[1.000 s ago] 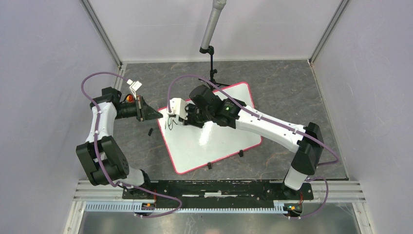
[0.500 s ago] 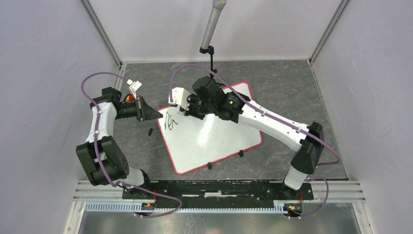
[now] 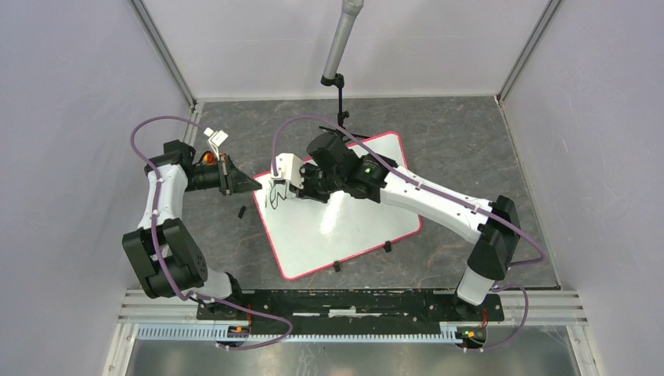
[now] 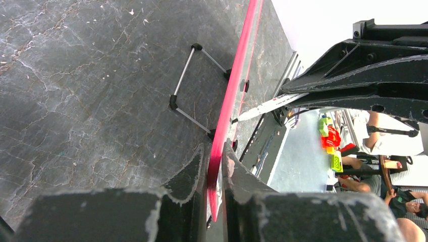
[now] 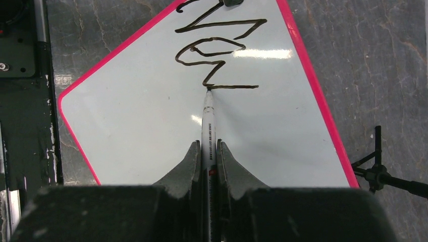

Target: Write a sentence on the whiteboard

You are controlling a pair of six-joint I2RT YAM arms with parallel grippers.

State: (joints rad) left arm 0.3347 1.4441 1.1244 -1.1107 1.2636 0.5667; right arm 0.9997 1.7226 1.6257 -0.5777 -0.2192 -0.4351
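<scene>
The whiteboard (image 3: 352, 219) lies tilted on the dark table, white with a pink-red rim. My left gripper (image 3: 252, 184) is shut on its left corner; in the left wrist view the rim (image 4: 233, 85) runs edge-on between my fingers (image 4: 214, 154). My right gripper (image 3: 297, 188) is shut on a thin white marker (image 5: 208, 121), its tip touching the board (image 5: 151, 131). Black zigzag strokes of the sentence (image 5: 217, 50) lie just beyond the tip; they also show in the top view (image 3: 274, 196) near the left corner.
A grey pole with a small black tripod (image 3: 342, 117) stands behind the board; one leg shows in the right wrist view (image 5: 383, 176). A small black piece (image 3: 242, 211) lies left of the board. A wire bracket (image 4: 189, 83) sits by the rim. Black clips (image 3: 386, 247) line the near edge.
My right gripper shifted only a little over the board near the left corner with the marker. More black strokes are on the board. The left arm has not moved.
</scene>
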